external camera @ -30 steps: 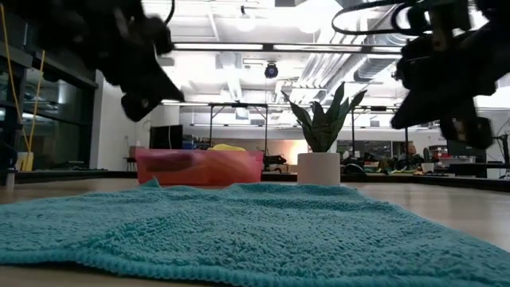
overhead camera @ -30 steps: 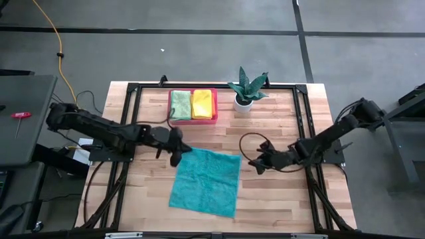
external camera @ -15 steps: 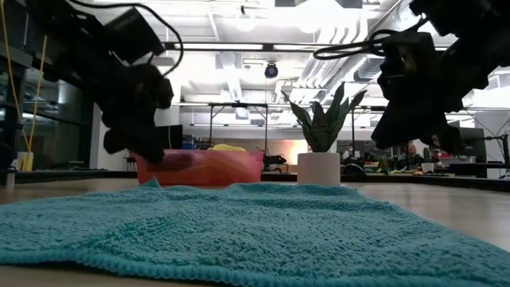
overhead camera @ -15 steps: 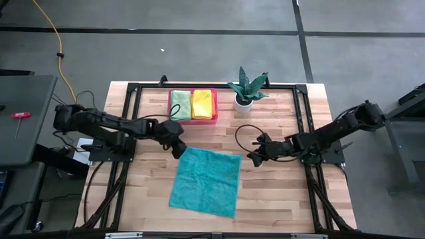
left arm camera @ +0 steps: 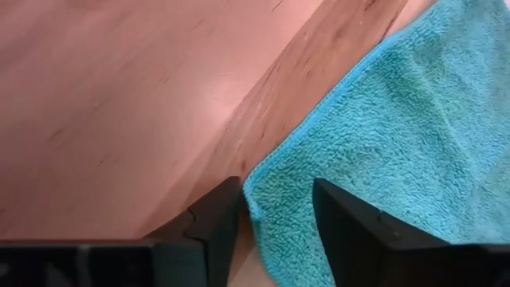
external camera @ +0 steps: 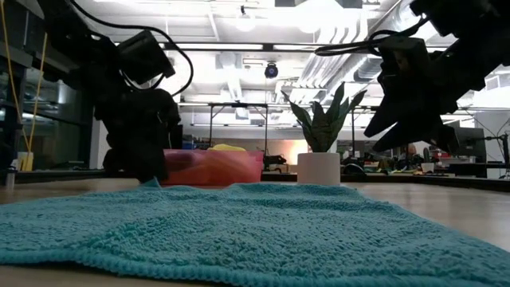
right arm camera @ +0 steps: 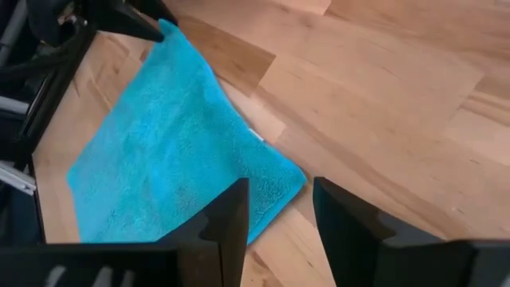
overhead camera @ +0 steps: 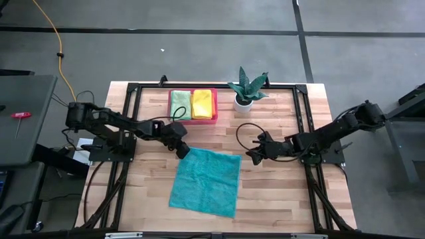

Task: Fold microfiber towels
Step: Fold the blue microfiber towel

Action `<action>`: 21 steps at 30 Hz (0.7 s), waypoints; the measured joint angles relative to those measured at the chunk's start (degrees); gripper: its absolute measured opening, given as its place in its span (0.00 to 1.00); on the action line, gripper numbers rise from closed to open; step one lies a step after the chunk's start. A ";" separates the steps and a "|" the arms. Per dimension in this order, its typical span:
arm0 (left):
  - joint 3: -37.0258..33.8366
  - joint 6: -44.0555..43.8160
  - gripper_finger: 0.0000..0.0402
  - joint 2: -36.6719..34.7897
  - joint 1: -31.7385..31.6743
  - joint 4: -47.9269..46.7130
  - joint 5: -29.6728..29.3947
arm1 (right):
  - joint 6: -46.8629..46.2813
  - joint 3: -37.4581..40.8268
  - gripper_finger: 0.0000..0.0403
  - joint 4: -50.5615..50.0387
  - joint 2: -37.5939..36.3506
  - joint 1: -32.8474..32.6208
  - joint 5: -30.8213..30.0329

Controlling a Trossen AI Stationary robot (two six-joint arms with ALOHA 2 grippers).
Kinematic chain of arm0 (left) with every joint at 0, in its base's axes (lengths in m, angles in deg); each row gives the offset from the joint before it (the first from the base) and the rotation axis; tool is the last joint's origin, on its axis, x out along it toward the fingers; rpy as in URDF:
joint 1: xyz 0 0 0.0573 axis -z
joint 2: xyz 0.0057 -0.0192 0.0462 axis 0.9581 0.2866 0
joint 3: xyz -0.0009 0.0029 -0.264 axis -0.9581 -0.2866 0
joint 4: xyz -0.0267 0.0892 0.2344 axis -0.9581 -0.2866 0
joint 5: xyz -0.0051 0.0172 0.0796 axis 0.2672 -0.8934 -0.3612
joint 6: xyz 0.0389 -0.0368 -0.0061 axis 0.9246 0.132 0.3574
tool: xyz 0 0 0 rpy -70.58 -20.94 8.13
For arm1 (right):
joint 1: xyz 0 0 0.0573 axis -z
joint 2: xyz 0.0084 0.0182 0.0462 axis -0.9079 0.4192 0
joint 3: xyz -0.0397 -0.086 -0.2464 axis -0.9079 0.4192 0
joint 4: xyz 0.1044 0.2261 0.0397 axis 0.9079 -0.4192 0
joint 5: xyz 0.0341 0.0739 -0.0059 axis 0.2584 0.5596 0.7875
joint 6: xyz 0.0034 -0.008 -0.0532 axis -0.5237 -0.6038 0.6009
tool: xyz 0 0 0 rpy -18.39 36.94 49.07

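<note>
Now: two parted grippers at the far corners of a flat teal towel

Left of centre in the overhead frame, the left gripper sits low at the teal towel, its fingers parted with the towel's upper-left corner lying between them, not pinched. The towel lies spread flat on the wooden table, centre frame. Above it, near the top edge, a pink tray holds a light green towel and a yellow towel, with a potted plant just right. Right of centre, the right gripper is just beside the towel's upper-right corner, fingers apart, holding nothing.
</note>
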 joint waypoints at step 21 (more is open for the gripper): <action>-0.22 1.90 0.00 0.04 0.38 0.28 -1.45 | -20.89 -2.92 0.33 7.80 18.84 2.72 1.98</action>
